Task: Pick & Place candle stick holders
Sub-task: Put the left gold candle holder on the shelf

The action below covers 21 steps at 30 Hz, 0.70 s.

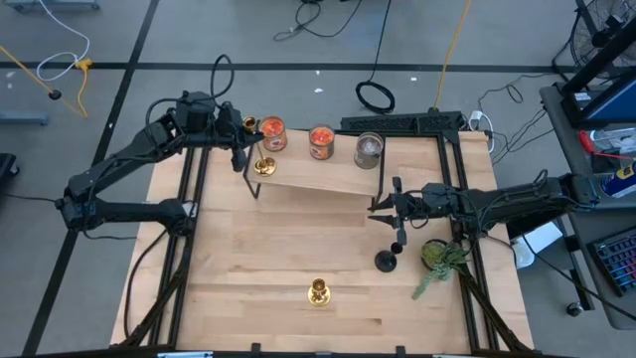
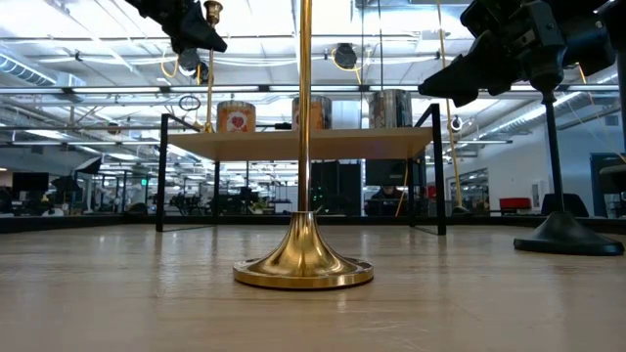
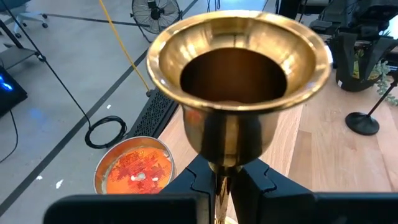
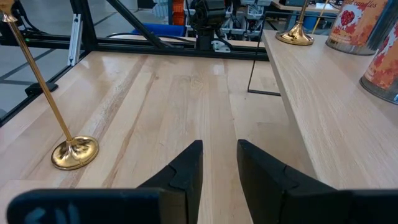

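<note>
1. High view: the left gripper (image 1: 241, 134) is at the left end of the raised wooden shelf (image 1: 328, 179), clamped on the stem of a brass holder (image 1: 263, 165) whose base appears to sit on the shelf beside an orange jar candle (image 1: 273, 133); that one looks nearly placed. The right gripper (image 1: 383, 204) hangs empty above the table (image 1: 278, 249), near the black holder (image 1: 387, 261); a second brass holder (image 1: 319, 292) stands near the front edge, so I judge two remain
2. Low view: second brass holder (image 2: 304, 264) and black holder (image 2: 567, 235) both stand on the table
3. Left wrist view: fingers (image 3: 261, 180) pinch the stem under the brass cup (image 3: 239, 81)
4. Right wrist view: right gripper (image 4: 219, 165) parted, holding nothing
</note>
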Each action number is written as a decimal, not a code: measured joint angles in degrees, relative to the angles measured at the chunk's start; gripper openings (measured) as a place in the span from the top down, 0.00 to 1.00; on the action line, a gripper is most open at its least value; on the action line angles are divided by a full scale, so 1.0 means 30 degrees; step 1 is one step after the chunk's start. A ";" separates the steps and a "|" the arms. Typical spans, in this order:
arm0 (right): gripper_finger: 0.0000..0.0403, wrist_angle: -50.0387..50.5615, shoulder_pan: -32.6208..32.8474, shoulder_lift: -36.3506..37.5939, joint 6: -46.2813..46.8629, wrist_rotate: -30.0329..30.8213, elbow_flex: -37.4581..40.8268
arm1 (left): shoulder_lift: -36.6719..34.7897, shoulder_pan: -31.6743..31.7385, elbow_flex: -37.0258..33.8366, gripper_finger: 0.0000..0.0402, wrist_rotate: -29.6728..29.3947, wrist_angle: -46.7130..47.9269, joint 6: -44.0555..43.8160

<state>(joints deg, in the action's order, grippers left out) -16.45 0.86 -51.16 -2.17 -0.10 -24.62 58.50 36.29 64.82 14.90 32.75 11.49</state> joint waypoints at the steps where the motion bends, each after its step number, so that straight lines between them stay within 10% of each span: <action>1: 0.76 -0.0035 0.0000 0.0000 -0.0038 0.0007 0.0000 | 0.0000 0.0000 0.0000 0.91 0.0000 0.0005 0.0007; 21: 0.76 -0.4517 -0.0007 -0.0014 -0.5013 0.0087 0.0000 | 0.0000 0.0000 0.0000 0.82 -0.0007 0.0044 0.0787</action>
<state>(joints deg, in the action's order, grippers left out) -30.00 0.84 -51.20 -17.21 0.16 -24.62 58.50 36.29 64.82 14.87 32.88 13.85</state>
